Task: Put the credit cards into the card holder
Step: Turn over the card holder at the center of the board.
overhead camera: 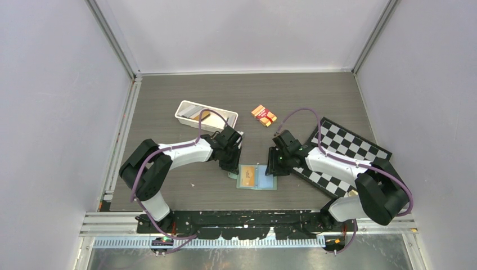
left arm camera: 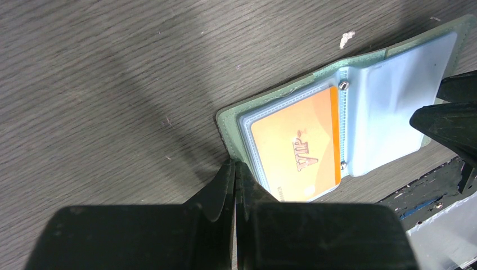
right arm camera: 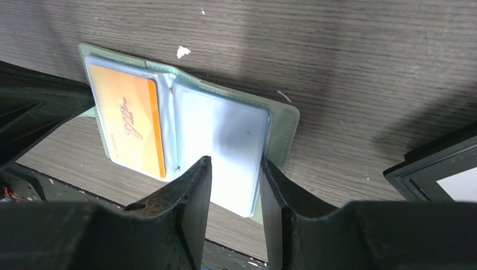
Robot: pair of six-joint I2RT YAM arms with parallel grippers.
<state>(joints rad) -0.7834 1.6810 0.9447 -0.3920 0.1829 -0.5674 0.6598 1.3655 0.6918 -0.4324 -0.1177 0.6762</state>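
Left end effector shut, beside card holder

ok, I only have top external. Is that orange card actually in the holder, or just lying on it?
Observer: In it. The left wrist view shows the orange card, marked VIP, behind a clear sleeve of the card holder.
Operator: Left holding anything?
Observer: No. The left gripper is shut with its tips at the cover's corner, and nothing shows between them.
Operator: And right?
Observer: The right gripper has its jaws apart, straddling the near edge of a blue-grey pocket that looks empty.
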